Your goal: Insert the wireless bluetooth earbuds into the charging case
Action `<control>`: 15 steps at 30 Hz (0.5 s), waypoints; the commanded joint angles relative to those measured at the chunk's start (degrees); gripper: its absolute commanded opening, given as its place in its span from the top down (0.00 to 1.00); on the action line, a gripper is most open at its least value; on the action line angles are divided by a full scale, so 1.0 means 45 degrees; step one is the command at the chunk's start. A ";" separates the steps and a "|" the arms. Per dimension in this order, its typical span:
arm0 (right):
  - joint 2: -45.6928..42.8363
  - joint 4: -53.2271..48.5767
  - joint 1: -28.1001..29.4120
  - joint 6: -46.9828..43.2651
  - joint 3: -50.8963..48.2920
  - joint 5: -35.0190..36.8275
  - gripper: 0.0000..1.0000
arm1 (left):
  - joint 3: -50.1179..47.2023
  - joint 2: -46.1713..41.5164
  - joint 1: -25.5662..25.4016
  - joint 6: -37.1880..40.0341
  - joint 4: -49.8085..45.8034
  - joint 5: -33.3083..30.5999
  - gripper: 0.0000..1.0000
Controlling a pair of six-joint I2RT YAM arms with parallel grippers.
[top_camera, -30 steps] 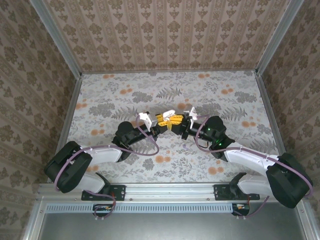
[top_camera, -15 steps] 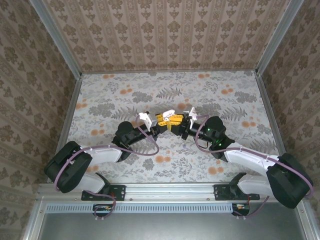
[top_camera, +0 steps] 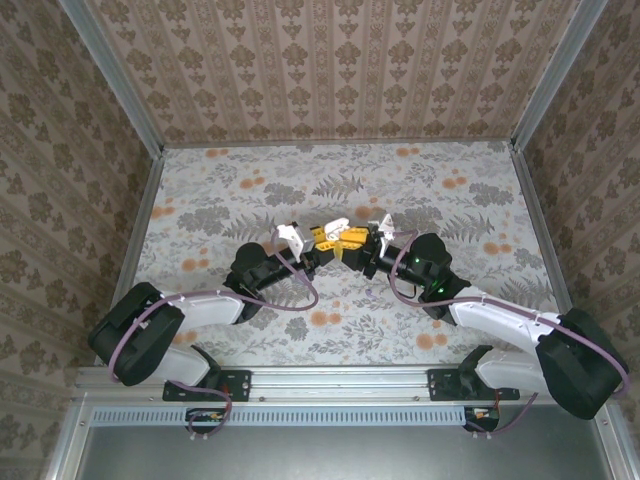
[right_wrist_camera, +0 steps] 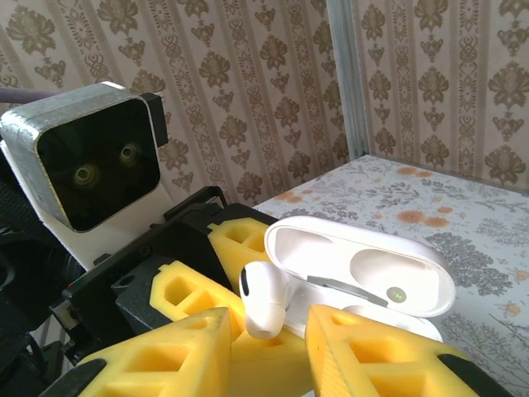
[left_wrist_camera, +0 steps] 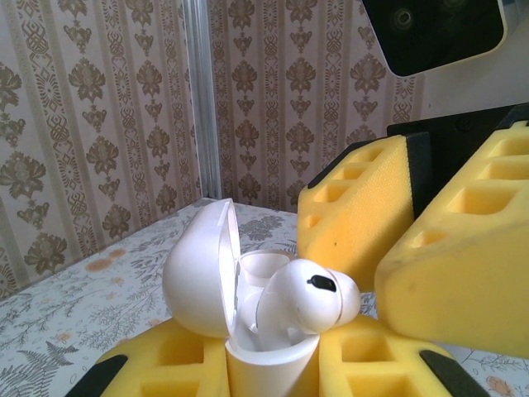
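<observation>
At the middle of the floral-printed table, your left gripper presses its yellow foam pads onto the base of the glossy white hard-plastic charging case, lid open. The right gripper has its jaws spread, a gap either side of the small white glossy earbud, which sits in the case, head proud, probably not fully seated. It's light, stiff and slippery: pinch the bulb's flanks gently. The left wrist view puts the lid edge-on at nine o'clock of the earbud; the right wrist view looks into the lid's two hollows, at three o'clock.
</observation>
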 commanded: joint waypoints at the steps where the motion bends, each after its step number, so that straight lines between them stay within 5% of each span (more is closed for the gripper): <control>1: -0.0230 -0.0398 -0.0018 0.0222 -0.0260 0.0971 0.68 | 0.0363 -0.0336 -0.0103 0.0166 0.0517 0.0416 0.89; 15: -0.0248 -0.0310 -0.0028 0.0402 -0.0320 0.1706 0.68 | 0.0403 -0.0295 -0.0105 0.0128 0.0515 0.0514 0.89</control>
